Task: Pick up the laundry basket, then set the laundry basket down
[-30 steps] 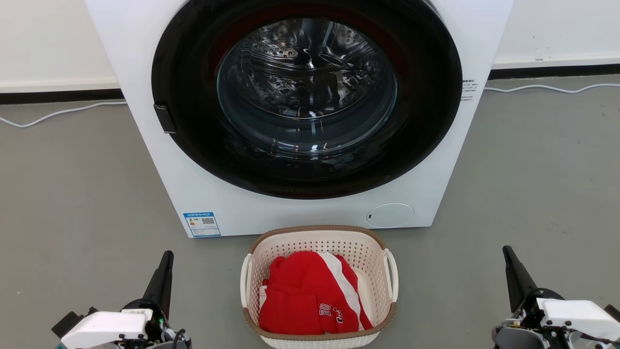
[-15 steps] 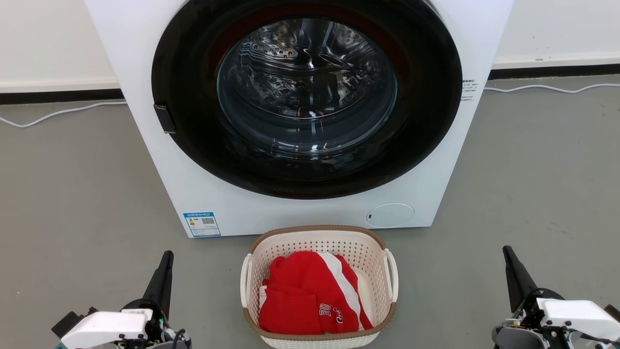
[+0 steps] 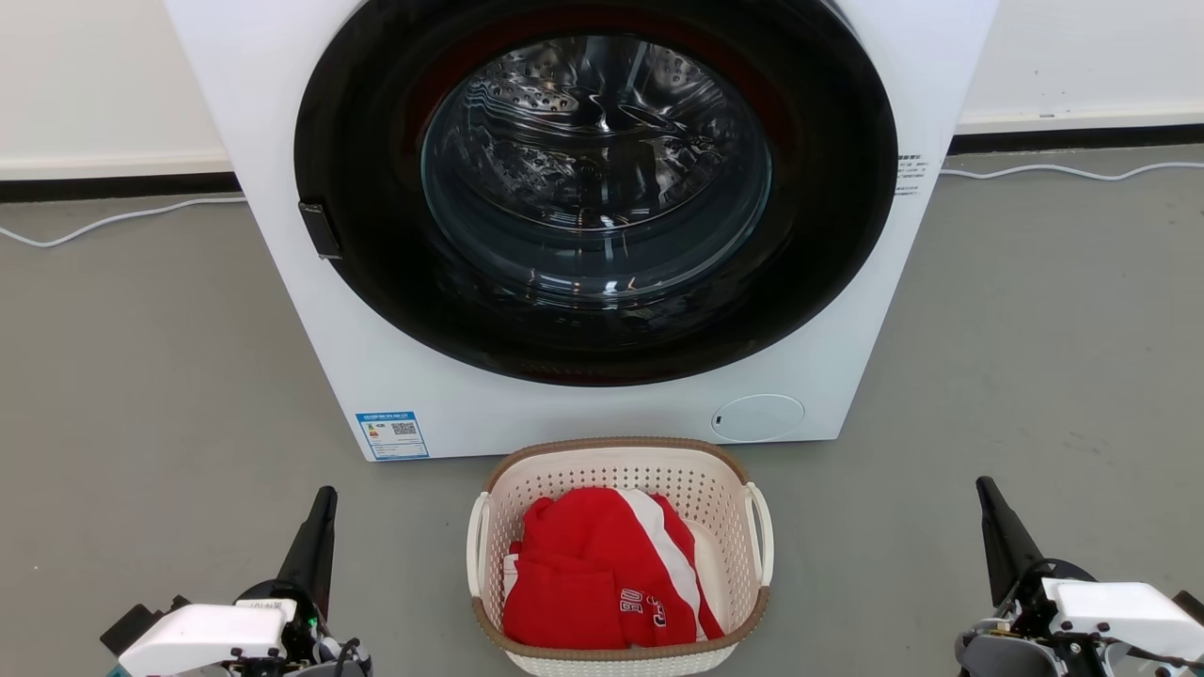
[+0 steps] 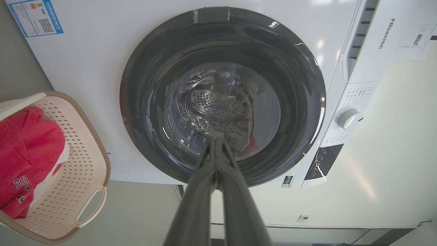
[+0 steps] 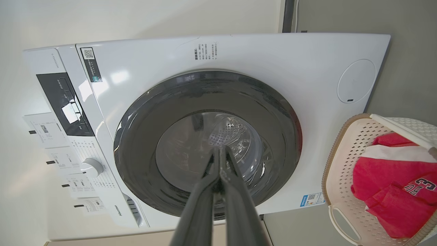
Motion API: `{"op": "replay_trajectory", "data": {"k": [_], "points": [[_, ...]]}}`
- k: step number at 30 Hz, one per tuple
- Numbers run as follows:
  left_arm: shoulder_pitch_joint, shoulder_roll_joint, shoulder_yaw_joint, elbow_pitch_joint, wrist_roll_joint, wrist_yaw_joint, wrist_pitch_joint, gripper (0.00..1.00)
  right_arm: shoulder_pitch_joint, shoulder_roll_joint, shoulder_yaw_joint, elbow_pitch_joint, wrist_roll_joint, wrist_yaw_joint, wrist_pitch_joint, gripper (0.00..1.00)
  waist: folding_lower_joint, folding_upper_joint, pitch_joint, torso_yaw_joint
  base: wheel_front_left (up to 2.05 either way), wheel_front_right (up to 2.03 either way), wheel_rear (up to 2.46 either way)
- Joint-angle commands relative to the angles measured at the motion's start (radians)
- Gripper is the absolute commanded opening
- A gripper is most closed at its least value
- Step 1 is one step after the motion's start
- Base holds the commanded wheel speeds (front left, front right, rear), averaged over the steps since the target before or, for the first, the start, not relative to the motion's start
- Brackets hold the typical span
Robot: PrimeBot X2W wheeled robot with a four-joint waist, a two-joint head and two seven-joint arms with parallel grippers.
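From the head view, the laundry basket (image 3: 616, 442) sits on the grey floor (image 3: 141, 376) just in front of the washer (image 3: 564, 418), with a red garment (image 3: 583, 574) inside. The left gripper (image 3: 326, 495) and right gripper (image 3: 982, 485) flank it, well apart from it. In the left wrist view that gripper's fingers are pressed together, with the basket at the left edge. In the right wrist view the fingers are likewise together, with the basket at the right.

We log no change between the earlier head views and now. Laundry basket (image 3: 611, 465): same spot on the floor (image 3: 141, 376) before the washing machine (image 3: 847, 376). Red garment (image 3: 583, 564) in it: same folds. Left gripper (image 3: 324, 503) and right gripper (image 3: 986, 494): same places either side of the basket, fingers pressed together as before. We see no camera shift.
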Motion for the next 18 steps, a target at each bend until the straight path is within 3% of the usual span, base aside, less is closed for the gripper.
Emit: {"op": "replay_trajectory", "data": {"k": [1,18], "points": [[-0.055,0.011,0.03,-0.031,-0.006,-0.007,0.006,0.0,-0.059,-0.003,0.017,-0.03,0.006,0.007,0.008,0.0,0.0,-0.0001,0.0,0.0,0.0,0.0,0.0],[-0.055,0.011,0.03,-0.031,-0.006,-0.007,0.006,0.0,-0.059,-0.003,0.017,-0.03,0.007,0.007,0.008,0.0,-0.0001,-0.0001,0.0,0.0,0.0,0.0,0.0]]}}
